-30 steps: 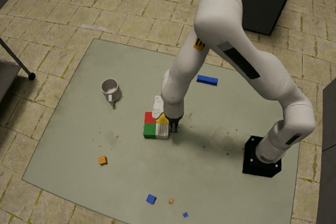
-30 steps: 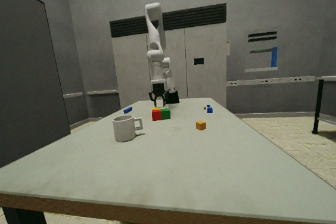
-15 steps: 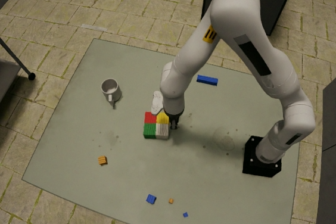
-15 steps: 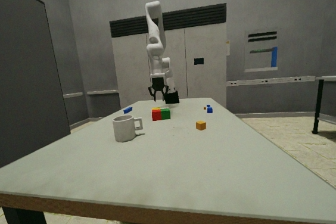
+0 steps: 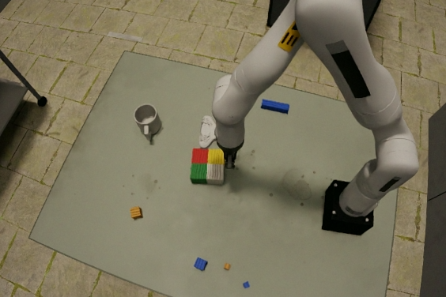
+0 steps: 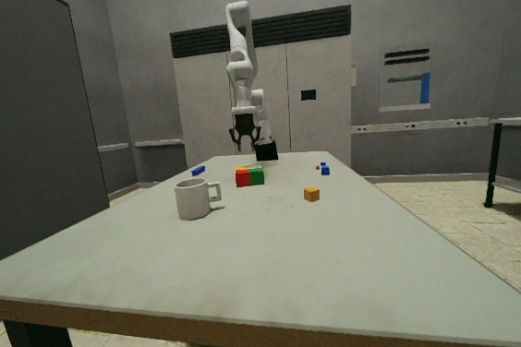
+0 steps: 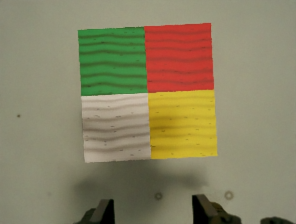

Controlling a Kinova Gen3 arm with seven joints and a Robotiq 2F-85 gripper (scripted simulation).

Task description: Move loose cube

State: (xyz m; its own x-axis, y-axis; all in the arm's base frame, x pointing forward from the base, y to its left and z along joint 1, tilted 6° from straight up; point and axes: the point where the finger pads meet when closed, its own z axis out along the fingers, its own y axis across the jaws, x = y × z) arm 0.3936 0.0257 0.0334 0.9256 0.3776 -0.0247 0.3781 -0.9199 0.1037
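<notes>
Center of the top view: the red cube [image 5: 200, 156] [image 6: 242, 177] [image 7: 180, 58], yellow cube [image 5: 216, 156] [image 7: 183, 124], green cube [image 5: 198, 173] [image 6: 257, 176] [image 7: 114, 62] and white cube [image 5: 215, 173] [image 7: 116, 128] form a tight square on the bench [image 5: 166, 238] [image 6: 259, 260] [image 7: 260, 100], neighboring faces meeting without visible gaps. Lower edge of the wrist view: the gripper [image 5: 230, 165] [image 6: 246, 147] [image 7: 153, 212] has its fingers apart, nothing between them. Upper left of the square, top view: a gray mug [image 5: 147, 120] [image 6: 193, 199].
</notes>
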